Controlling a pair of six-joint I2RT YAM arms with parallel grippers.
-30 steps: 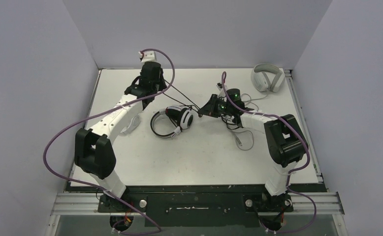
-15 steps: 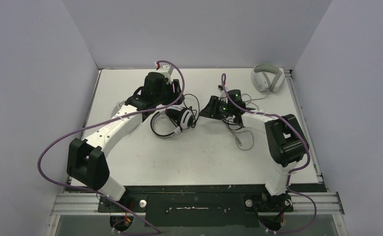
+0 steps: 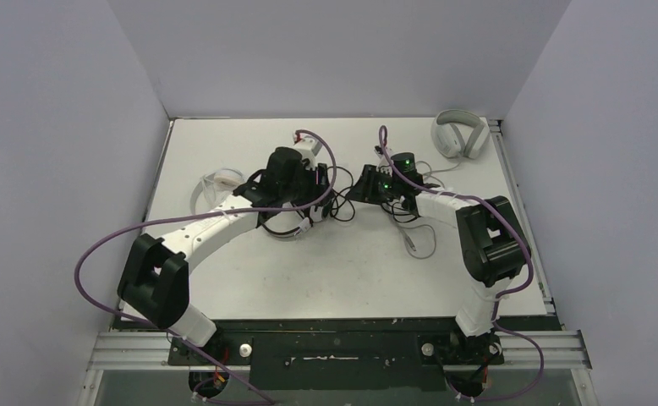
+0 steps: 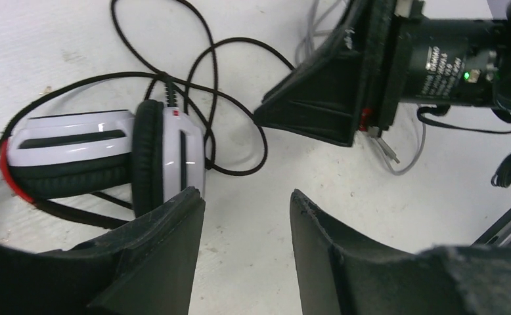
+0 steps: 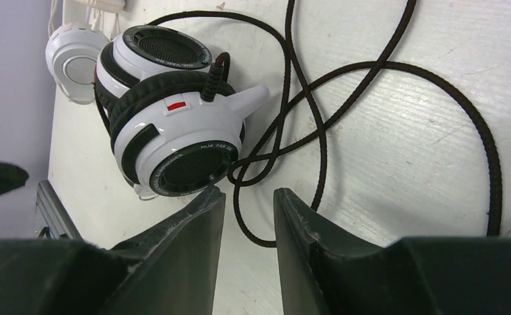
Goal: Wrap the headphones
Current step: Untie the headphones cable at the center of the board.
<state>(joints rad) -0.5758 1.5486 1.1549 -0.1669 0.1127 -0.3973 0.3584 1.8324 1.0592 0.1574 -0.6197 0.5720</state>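
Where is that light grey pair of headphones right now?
In the overhead view, the light grey headphones lie in the far right corner of the table, beyond the right arm and close to the back wall.

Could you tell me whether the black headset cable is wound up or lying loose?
Loose: the black cable sprawls in open loops on the table beside the headset.

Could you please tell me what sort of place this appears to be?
Probably a robotics lab test cell. A white table is boxed in by plain panels, a left arm and right arm are bolted at its near edge, and a black-and-white headset is laid out for handling.
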